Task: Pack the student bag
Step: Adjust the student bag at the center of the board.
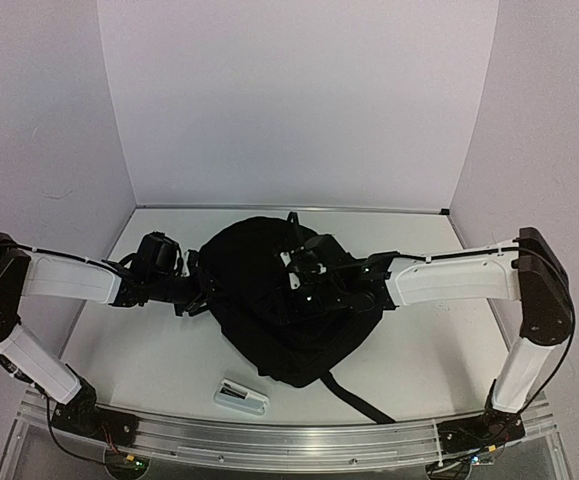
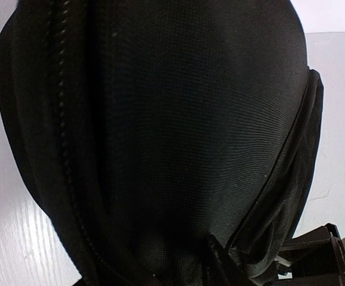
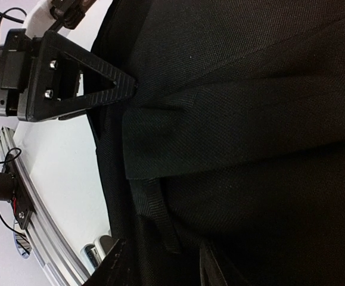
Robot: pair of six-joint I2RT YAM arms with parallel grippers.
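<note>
Student bag (image 1: 269, 330) lies flat mid-counter, slightly right of centre. It's a black, rounded lump, and its far edge is close to the back wall. Zipper (image 2: 62, 137) runs down the bag's side in the left wrist view. One strap (image 1: 361, 402) trails off the bag's near right corner across the counter (image 1: 149, 350) toward the front rail (image 1: 289, 440).

Left claw (image 1: 201, 292) is at the bag's left edge, low and side-on. In the right wrist view one triangular finger (image 3: 100, 77) has its tip against a fold of the fabric. The other finger is hidden, so can't tell if it's spread, closed or pinching cloth.

Right claw (image 1: 299, 272) sits on top of the bag, over the upper middle, arm reaching in from the right. Its camera shows mostly fabric folds and a webbing strip (image 3: 160, 214) close up. Jaw state can't be told either: black on black.

The two claws are near each other across the bag's left half.

Small pale flat object (image 1: 241, 397) lies just in front of the bag's near edge, not touching it, close to the rail.

Open room: wide bare counter left-front of the bag and to its right under the right arm. There's only a narrow strip behind it, and walls close in on three sides.
</note>
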